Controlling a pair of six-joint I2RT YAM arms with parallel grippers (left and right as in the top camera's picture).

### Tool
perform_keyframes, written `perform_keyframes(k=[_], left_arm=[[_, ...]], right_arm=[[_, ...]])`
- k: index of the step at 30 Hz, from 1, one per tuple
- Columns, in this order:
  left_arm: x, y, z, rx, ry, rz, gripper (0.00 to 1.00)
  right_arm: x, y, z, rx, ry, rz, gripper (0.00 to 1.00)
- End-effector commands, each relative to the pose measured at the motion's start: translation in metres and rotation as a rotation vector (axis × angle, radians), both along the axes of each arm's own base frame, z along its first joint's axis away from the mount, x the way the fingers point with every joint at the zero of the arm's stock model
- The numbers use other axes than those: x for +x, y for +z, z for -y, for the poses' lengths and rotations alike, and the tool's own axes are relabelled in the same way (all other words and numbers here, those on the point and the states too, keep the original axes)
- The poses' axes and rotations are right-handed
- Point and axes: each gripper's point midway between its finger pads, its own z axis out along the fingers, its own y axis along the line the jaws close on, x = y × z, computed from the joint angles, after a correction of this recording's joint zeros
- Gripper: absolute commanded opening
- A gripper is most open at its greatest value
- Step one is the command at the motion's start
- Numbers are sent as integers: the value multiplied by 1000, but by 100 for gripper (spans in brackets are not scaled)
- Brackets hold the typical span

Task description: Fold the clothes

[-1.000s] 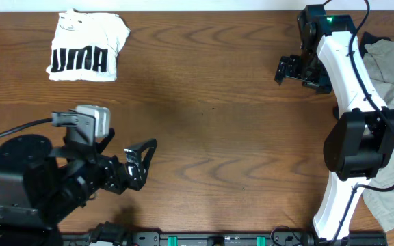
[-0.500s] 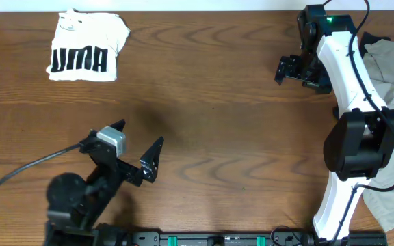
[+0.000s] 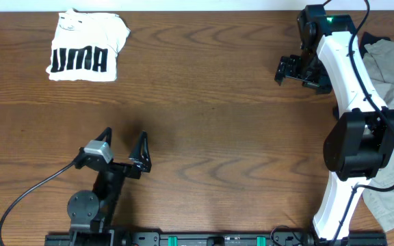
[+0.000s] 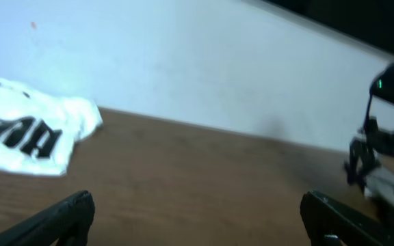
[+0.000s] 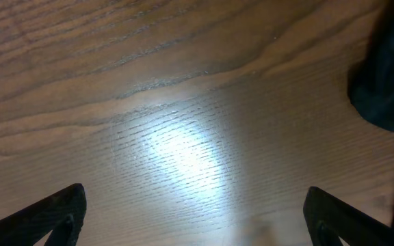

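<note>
T-shirt (image 3: 84, 46): far-left corner of the table (image 3: 217, 116), bunched into a compact, roughly folded bundle. Black lettering faces up, with "UMA" readable. Nothing is touching it. The left wrist view has it (image 4: 29, 130) at far left, in front of the white wall (image 4: 183, 61).
left arm (image 3: 91, 198): near edge, left of centre, well apart from the T-shirt. A cable trails off to the left.
left gripper (image 3: 125, 134): released, fingers spread wide with nothing between them. In its own camera (image 4: 197, 222) only bare wood shows between the tips.
table centre: bare wood grain.
right gripper (image 3: 294, 71): far side, right of centre, low over the wood. In the wrist view (image 5: 197, 215) the jaws are splayed to the frame corners, holding nothing.
dark shape (image 5: 388, 82): right edge of the right wrist view, possibly arm hardware; too blurred to tell.
right arm (image 3: 351, 82): white links running from the near edge to the far edge.
grey-green cloth heap (image 3: 392, 65): crumpled at the right edge, partly under the right arm.
</note>
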Motion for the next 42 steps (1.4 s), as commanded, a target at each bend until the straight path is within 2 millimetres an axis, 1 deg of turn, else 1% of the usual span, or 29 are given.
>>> perform_keyframes(k=[1,8,10,16,26,30,36,42], left_arm=[[2,-2,-11,-37,59,31,98],[3,-19,-17,-39,90,47,98],[3,-25,-23,-38,118,34,98],[2,-26,-30,61,151,50,98],[2,-65,-33,227,155,-84,98],[0,-76,-24,316,94,-105,98],[0,-76,-25,365,95,-98,98],[0,-76,-25,366,94,-100,98]], right_arm=[[3,7,3,-9,0,22,99],[3,7,3,-10,0,22,99],[3,7,3,-10,0,22,99],[3,7,3,-9,0,22,99],[3,7,3,-10,0,22,99],[3,7,3,-9,0,22,99],[3,7,3,-9,0,22,99],[3,7,3,-10,1,22,99]])
